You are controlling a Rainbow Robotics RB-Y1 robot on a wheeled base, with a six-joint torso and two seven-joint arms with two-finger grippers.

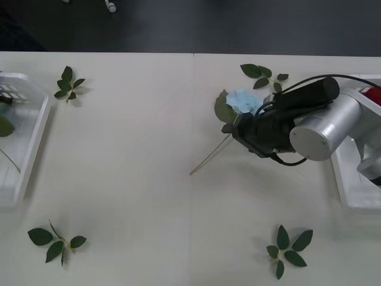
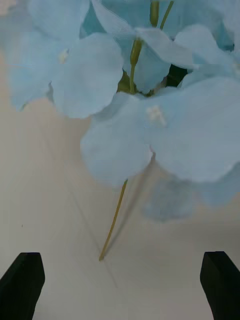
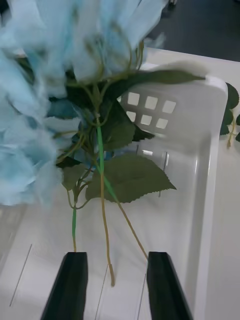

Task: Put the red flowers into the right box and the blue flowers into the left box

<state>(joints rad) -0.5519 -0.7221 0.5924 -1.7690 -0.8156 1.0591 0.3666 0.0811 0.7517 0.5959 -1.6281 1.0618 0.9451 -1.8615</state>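
1. One blue flower [image 1: 244, 101] lies loose on the worktop [image 1: 131, 155], right of centre in the front view, its thin stem running down-left toward the middle.
2. Right tool [image 1: 241, 132] sits low just beside that bloom. In the right wrist view its black fingers [image 2: 22, 285] stand wide apart at the two lower corners, nothing between them, with pale blue petals [image 2: 165, 125] across the upper half.
3. Left tool [image 3: 114, 285] hangs over the left box [image 3: 200, 165] in the left wrist view. Its fingers are fairly narrow, with thin stems running down between them; whether they actually pinch a stem I cannot tell.
4. Blue flowers [image 3: 45, 125] with broad green leaves already rest in that box, which sits at the left edge of the front view [image 1: 33, 131].
5. Right box [image 1: 357, 190] lies at the right edge, with a patch of red flowers [image 1: 374, 95] at its upper corner.
6. Judged from this, the sorting looks nearly finished: the loose blue bloom is the one flower left outside a box, and it belongs far across at the left.
7. Four leaf sprigs [image 1: 289, 250] scattered near the corners carry no blooms.
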